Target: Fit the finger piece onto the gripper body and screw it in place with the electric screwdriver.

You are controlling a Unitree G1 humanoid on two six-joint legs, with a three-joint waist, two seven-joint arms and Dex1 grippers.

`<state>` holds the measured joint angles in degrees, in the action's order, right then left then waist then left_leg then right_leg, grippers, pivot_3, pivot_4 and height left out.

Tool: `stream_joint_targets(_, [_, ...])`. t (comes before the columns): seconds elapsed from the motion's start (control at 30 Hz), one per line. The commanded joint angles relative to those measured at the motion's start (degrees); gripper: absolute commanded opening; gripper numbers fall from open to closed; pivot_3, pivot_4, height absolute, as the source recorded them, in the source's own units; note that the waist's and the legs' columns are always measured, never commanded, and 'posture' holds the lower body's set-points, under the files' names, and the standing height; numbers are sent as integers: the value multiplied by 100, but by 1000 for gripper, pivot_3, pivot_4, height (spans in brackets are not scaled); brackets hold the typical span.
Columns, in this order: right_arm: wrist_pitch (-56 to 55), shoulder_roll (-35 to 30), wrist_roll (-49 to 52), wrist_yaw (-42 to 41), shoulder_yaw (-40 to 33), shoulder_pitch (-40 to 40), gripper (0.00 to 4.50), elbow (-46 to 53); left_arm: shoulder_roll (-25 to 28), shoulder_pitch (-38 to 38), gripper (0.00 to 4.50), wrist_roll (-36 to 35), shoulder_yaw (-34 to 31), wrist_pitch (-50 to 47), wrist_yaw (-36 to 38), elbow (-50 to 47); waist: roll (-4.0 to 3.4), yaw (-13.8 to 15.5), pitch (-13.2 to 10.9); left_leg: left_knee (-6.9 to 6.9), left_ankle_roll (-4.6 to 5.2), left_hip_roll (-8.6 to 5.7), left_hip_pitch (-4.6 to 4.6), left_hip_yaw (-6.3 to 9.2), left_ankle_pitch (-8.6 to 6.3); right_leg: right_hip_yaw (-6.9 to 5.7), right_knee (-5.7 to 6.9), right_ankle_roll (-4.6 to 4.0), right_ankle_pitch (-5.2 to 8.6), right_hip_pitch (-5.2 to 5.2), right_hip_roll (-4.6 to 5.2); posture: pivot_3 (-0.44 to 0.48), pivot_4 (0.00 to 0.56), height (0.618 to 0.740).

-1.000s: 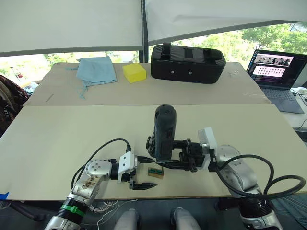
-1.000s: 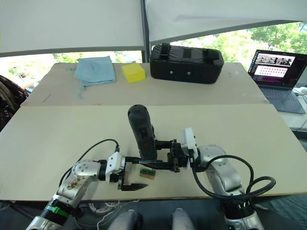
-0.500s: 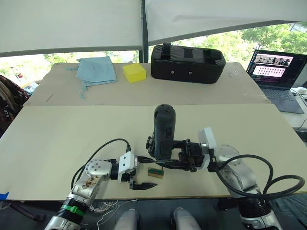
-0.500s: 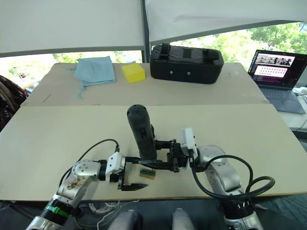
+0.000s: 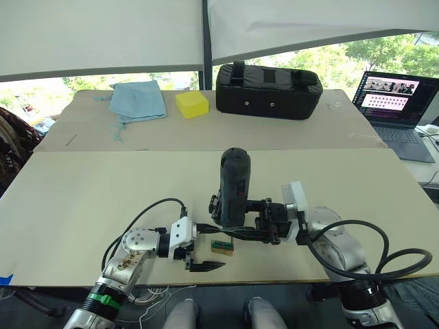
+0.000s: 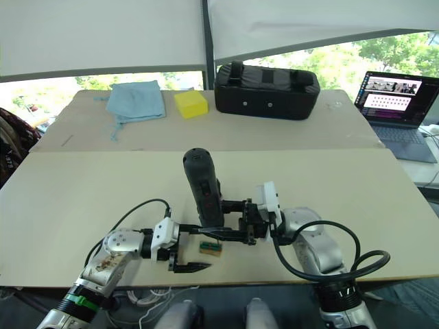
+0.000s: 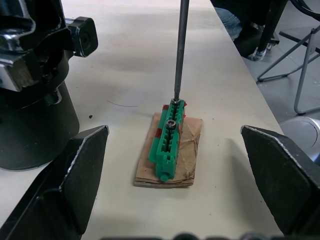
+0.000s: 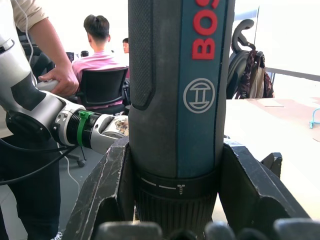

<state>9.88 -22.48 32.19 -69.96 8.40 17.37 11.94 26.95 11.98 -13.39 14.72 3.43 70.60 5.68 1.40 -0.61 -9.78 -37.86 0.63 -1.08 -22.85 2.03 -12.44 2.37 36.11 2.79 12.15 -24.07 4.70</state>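
Pale beige tabletop (image 5: 82, 199) by the windows: nearest, the left gripper (image 5: 199, 247) sits released and empty, straddling the small green screw holder on brown card (image 5: 222, 247). Just past the holder, the right gripper (image 8: 175, 165) clamps the thick black-and-blue electric screwdriver (image 5: 233, 188) upright, bit on a screw head. Risk: tilt cams the bit out or drags the loose holder; gripper body unclear.

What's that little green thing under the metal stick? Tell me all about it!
The small green block looks like ridged plastic with a red bit at one side, lying flat on a brown cardboard-like pad on the table. Two dark screw heads sit in its top. The electric screwdriver, held upright by the right gripper, rests its thin bit on the farther screw.
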Motion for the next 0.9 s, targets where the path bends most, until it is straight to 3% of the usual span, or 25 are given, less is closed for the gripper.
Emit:
stream_joint_targets(0.03, [-107, 11, 39, -23, -15, 97, 1903, 132, -5, -144, 4500, 87, 199, -80, 35, 94, 0, 0, 0, 0, 0, 0, 0, 0, 0, 0, 0, 0, 0, 0, 0, 0, 150, 740])
stream_joint_targets(0.9, [324, -190, 653, 79, -347, 305, 1903, 636, 186, -364, 4500, -350, -267, 138, 90, -302, 0, -29, 0, 3, 0, 4, -3, 3, 0, 1, 1, -2, 0, -9, -3, 0, 150, 740])
